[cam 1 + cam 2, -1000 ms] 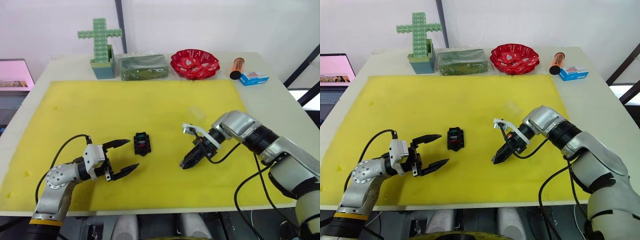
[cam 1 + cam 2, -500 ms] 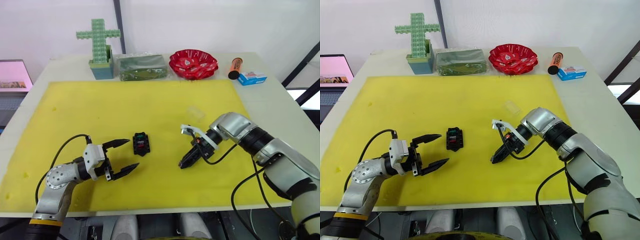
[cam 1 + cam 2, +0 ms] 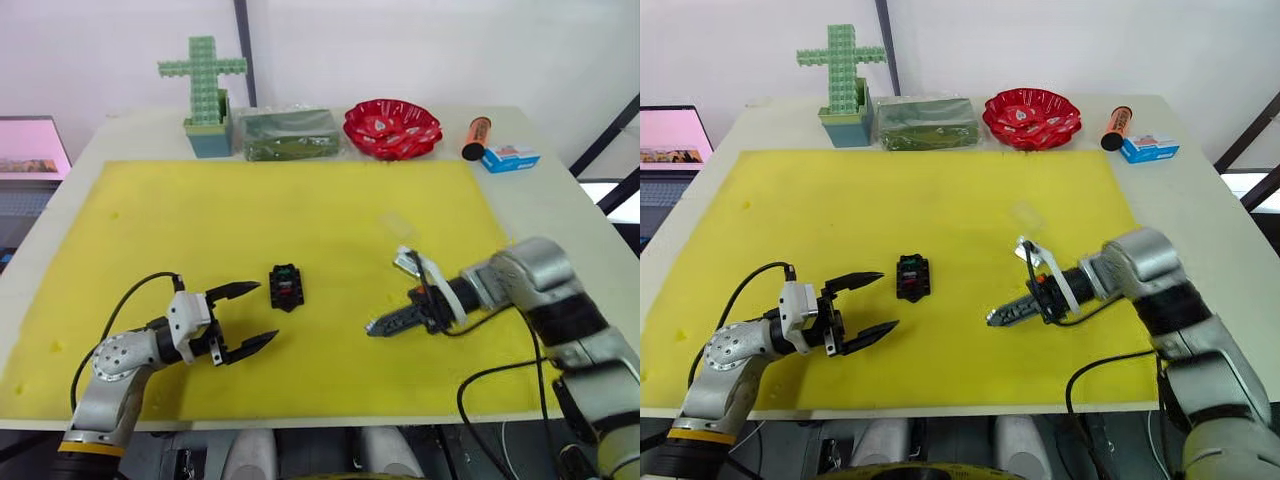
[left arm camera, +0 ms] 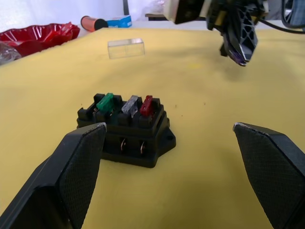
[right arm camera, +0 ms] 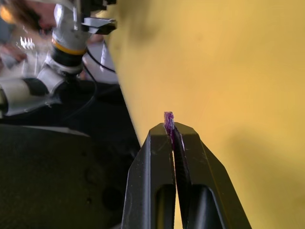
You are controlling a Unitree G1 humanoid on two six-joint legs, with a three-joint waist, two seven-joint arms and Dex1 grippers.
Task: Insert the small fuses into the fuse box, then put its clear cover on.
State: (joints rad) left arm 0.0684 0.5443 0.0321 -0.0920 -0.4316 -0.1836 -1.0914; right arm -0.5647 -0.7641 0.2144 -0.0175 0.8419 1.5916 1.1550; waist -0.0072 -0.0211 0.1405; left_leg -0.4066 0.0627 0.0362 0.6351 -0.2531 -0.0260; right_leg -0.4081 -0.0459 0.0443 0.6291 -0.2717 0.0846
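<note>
Right gripper [image 3: 992,319] is swinging flatter than a second ago, its forearm now lying nearly level over the yellow mat [image 3: 300,210], and the camera has shifted a little too. Left gripper [image 3: 245,318] is sitting where it was, fingers spread wide and empty. The fuse box [image 3: 286,286] is resting just ahead of the left fingertips, well to the left of the right gripper. It is looking like a stiff, light black block that could slide on the foam if pushed, so pressing straight down is probably safest. The clear cover [image 3: 393,226] is lying beyond the right gripper, thin and likely slippery; its long edges seem the best hold. Green, grey and red fuses [image 4: 127,104] are standing in the box. The purplish fuse [image 5: 168,118] is being pinched edge-on at the right fingertips: tiny, rigid, easy to twist. No legible writing anywhere.
</note>
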